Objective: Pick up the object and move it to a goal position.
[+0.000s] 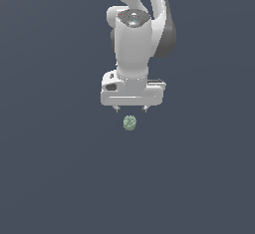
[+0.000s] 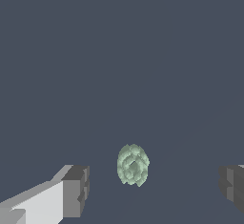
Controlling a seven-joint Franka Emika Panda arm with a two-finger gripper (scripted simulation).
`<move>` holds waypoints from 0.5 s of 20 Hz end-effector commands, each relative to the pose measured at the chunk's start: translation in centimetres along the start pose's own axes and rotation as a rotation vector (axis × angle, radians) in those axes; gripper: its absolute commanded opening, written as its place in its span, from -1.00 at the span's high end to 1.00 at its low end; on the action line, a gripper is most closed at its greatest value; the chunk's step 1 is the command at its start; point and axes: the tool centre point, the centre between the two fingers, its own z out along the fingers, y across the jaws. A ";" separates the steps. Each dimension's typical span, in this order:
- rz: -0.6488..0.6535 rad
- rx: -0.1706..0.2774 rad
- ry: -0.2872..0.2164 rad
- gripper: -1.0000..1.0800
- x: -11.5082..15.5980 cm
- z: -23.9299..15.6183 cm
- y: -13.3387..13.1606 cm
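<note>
**Hovering over the lump, jaws wide**

Looking on from the side, I see the gripper [image 1: 130, 109] hanging straight above the object [image 1: 130, 123], a small pale green bumpy lump lying alone on the flat dark surface. The lump sits below the gap between the two fingertips, roughly midway, perhaps a shade toward the exterior view's left. Nothing touches it. The jaws stand spread well wider than the lump and hold nothing.

From the wrist view the same thing shows: the object [image 2: 133, 165] lies between the two dark fingers [image 2: 76, 189], with clear space on either side, somewhat nearer the one attached to the pale bar than the other at the frame's edge. Its longer axis looks to run across the line between the fingers, so they would close on its narrower width. My guess is that a small level shift toward the exterior view's left is what comes next.

How high the fingertips are above the surface is hard to judge. One finger is cut off by the wrist frame. No goal marker shows anywhere.
</note>
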 end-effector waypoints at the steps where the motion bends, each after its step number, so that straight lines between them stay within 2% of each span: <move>1: 0.000 0.000 0.000 -0.92 0.0 0.0 0.0; 10: 0.023 0.018 0.008 -0.92 0.7 -1.0 1.2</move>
